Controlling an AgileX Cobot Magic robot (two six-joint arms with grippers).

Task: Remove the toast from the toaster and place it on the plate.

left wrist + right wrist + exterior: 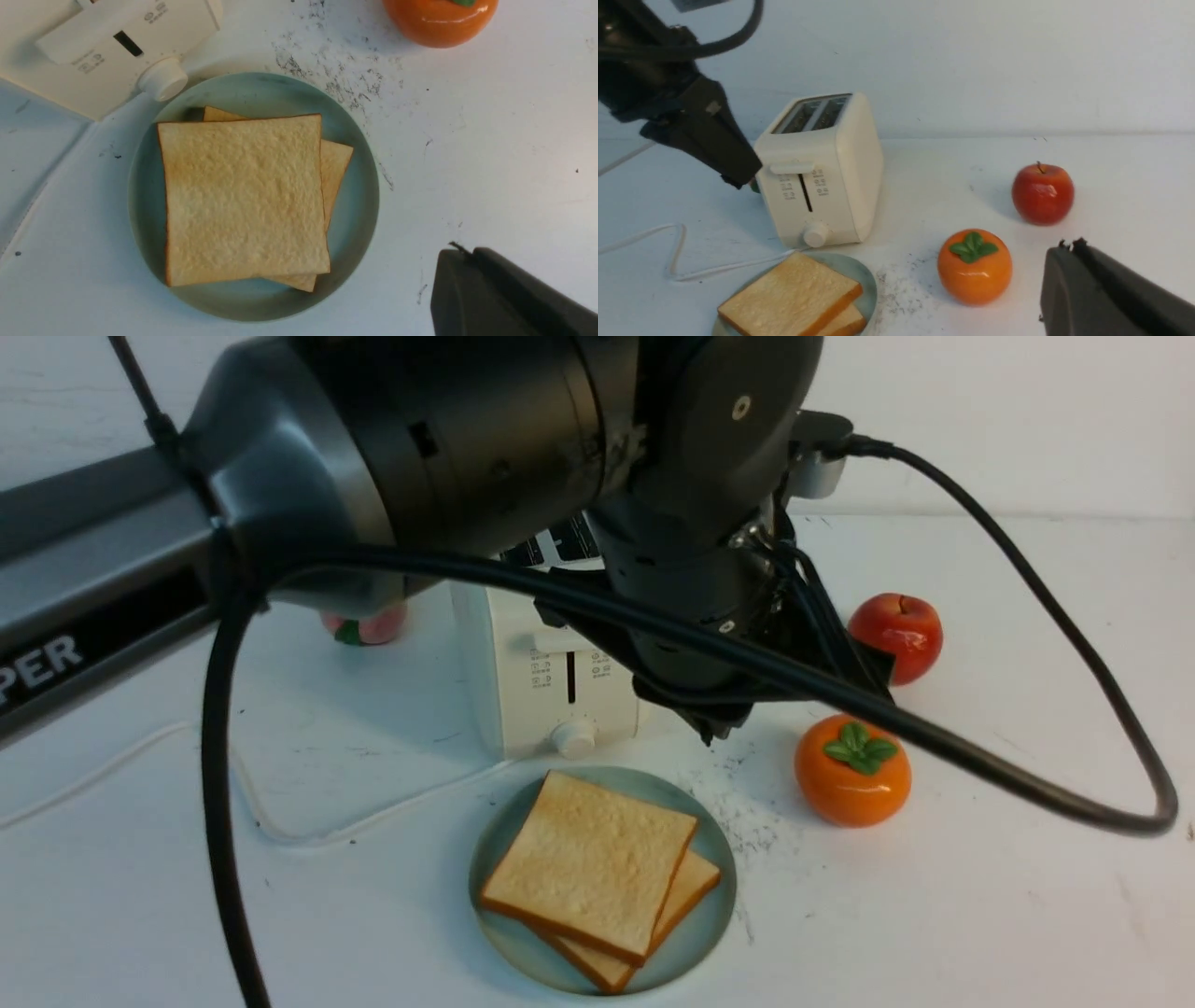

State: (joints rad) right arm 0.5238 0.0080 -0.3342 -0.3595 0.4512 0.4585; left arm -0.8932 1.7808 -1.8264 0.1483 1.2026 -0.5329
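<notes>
Though half hidden behind the left arm in the front view, plainly shown from the right wrist: toaster, upright on the white worktop, lever and knob turned toward the robot, two dark slots on top. Just in front of it, rim close beside the toaster's base below the knob: plate, flat on the worktop. On the plate, two square slices of toast, stacked: upper slice lying flat and covering most of the lower slice, turned a little against it, with corners of the lower one showing on the right and at the near edge. Right of the plate, a scatter of dark specks, then an orange persimmon with a green leaf cap; farther back, apart from it, a red apple. Left of the toaster, mostly behind the arm, part of a pink fruit. Closed and empty: left gripper, hanging in the air near the toaster's front, touching nothing. Closed as well, with nothing between the tips: right gripper, seen only from its own wrist camera, raised above the worktop
</notes>
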